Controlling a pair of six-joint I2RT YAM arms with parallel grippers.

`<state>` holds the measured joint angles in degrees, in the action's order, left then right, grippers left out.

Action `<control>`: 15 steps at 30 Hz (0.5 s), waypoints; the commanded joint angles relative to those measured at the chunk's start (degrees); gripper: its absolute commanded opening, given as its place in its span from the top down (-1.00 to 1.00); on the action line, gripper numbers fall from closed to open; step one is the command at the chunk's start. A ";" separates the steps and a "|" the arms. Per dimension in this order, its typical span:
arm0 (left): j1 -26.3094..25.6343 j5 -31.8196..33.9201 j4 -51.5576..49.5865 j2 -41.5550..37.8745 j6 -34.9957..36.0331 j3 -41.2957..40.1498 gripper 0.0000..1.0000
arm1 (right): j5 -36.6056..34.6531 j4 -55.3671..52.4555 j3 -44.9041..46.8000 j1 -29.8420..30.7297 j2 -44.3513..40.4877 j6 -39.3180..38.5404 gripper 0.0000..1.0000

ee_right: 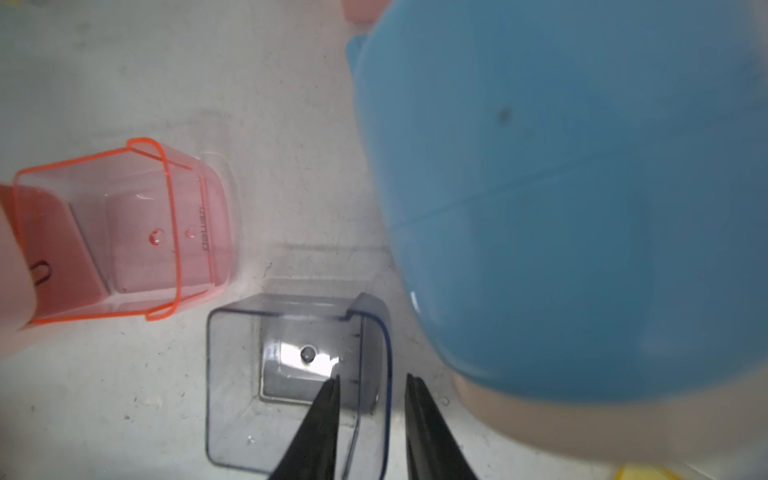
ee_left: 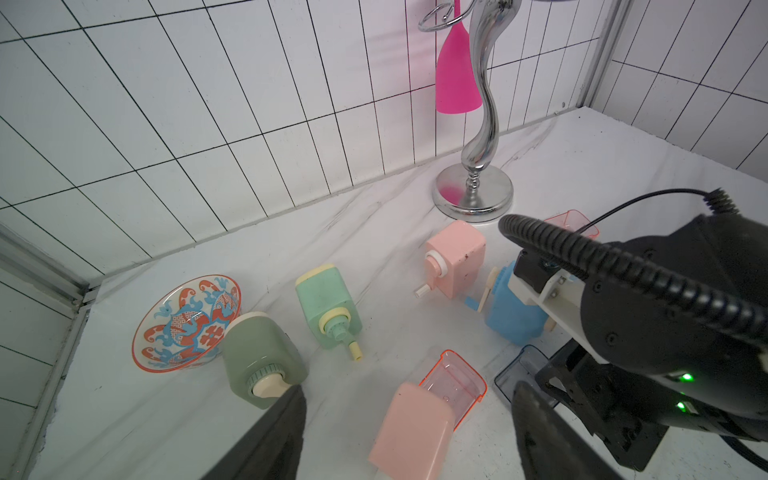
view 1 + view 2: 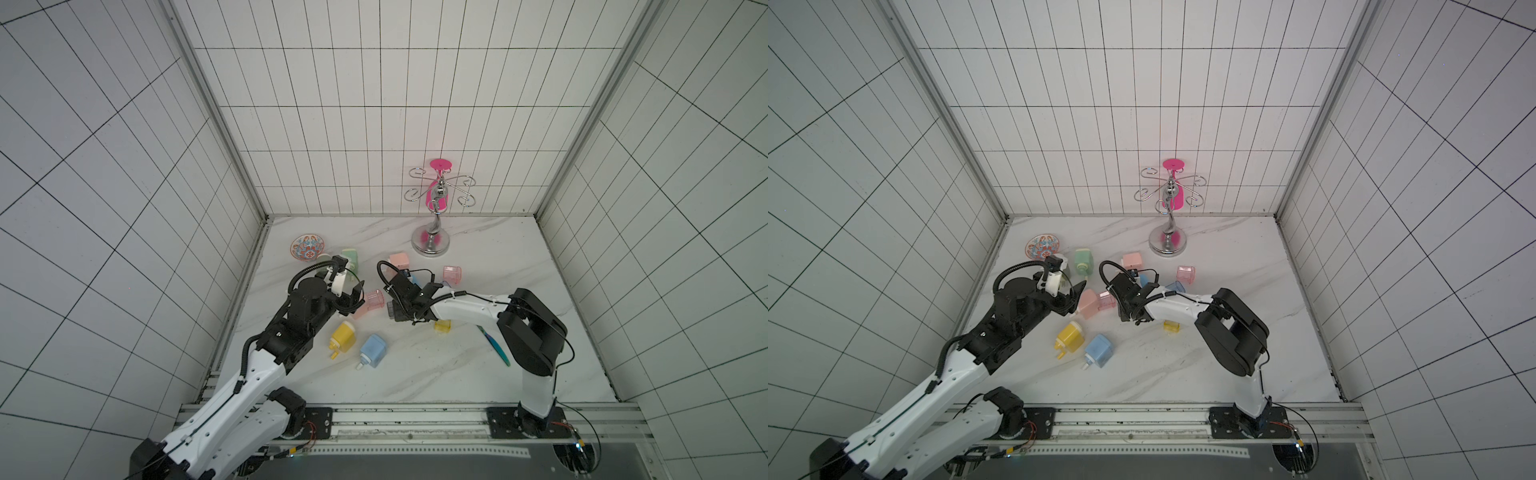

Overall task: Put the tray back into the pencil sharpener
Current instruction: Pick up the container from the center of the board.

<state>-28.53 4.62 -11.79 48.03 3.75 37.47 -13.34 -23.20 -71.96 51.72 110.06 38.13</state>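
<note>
Over the marble tabletop (image 3: 457, 365), right hand (image 1: 372, 376) angled low, apparently straddling tray (image 1: 232, 374) wall.

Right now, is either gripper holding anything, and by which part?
Nothing gripped yet. The right gripper straddles one side wall of the smoky blue tray, jaws not closed; the left gripper is open, empty.

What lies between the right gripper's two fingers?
A side wall of the clear grey-blue tray, in the right wrist view; one finger reaches inside it.
</note>
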 commanded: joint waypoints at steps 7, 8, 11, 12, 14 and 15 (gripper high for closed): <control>0.15 1.00 2.12 -0.97 0.80 -0.83 -0.57 | -1.64 -0.96 -2.30 -0.23 2.71 1.48 0.62; 0.15 0.99 2.14 -1.08 0.90 -0.94 -0.57 | -1.92 -0.93 -2.06 -0.27 2.64 1.51 0.65; 0.21 0.91 2.12 -1.44 0.91 -0.96 -0.57 | -2.08 -0.90 -1.47 -0.15 2.27 1.42 0.73; 0.15 0.84 2.11 -1.53 1.01 -1.03 -0.57 | -2.05 -0.89 -1.29 -0.09 2.05 1.38 0.76; 0.15 0.86 2.21 -1.72 1.09 -1.06 -0.57 | -1.59 -1.03 -1.25 0.21 1.83 1.08 0.81; 0.17 0.91 2.11 -1.80 1.17 -1.07 -0.57 | -1.39 -1.28 -1.25 0.45 1.74 0.73 0.87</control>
<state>-28.53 4.93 -11.16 47.18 4.14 37.23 -13.80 -23.20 -72.69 51.77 111.55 38.63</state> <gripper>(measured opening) 0.786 0.080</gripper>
